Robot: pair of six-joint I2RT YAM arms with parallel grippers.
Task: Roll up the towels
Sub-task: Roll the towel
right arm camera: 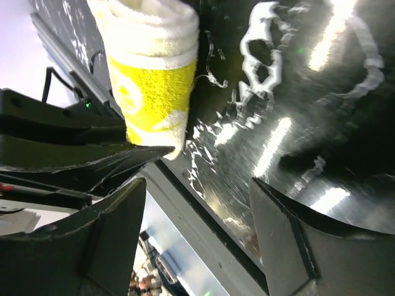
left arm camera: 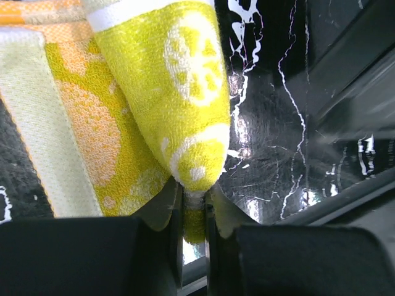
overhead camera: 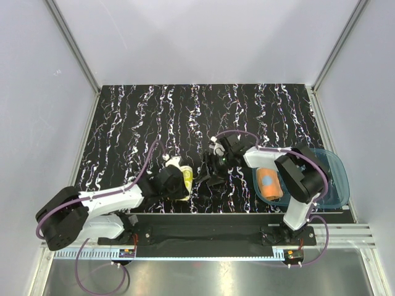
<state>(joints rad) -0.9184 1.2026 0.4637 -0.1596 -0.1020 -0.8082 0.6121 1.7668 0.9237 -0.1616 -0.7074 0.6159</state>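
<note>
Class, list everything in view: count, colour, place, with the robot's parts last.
table: one, black with white veining.
tray: one, translucent blue, table's right side.
orange towel: one, orange with blue dot, rolled, in the tray.
yellow towel: one, yellow and white, on the table near its front edge.
left arm: one, white and black, jaws shut on the yellow towel.
right arm: one, white and black, jaws open, empty, right of the yellow towel.
</note>
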